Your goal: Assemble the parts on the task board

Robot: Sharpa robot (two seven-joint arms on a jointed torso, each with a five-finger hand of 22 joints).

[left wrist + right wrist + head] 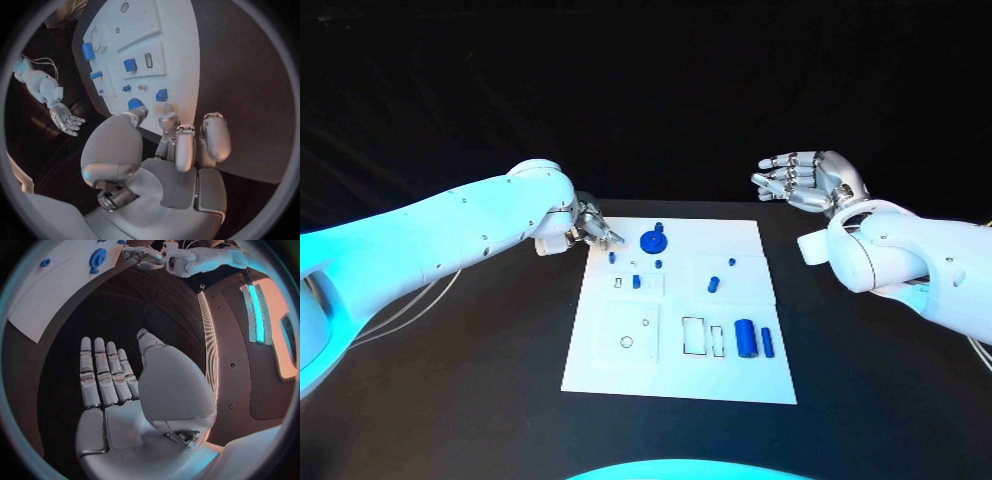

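The flat white rectangular task board (678, 310) sits centre-frame in the head view, w/ small blue plastic parts on it: a round blue gear-like piece (653, 241) near its top edge, two blue cylinders (754, 340) lower right, and a few tiny blue pegs (714, 284) mid-board.

The silver left hand (589, 224) hovers at the board's upper-left corner, fingers loosely curled and apart, holding nothing (in the left wrist view its fingertips (167, 110) lie just beside the board edge). The silver right hand (805, 180) is raised at upper right, well apart from the board, fingers spread, empty.

Step in hand, probably: left hand reaching for the small blue peg at the board's upper left. Best to come down straight over it, pinch at the sides, and avoid nudging the nearby pegs.

Hard to tell: exact peg shapes, which recesses are filled, and whether the fingertips touch the board.
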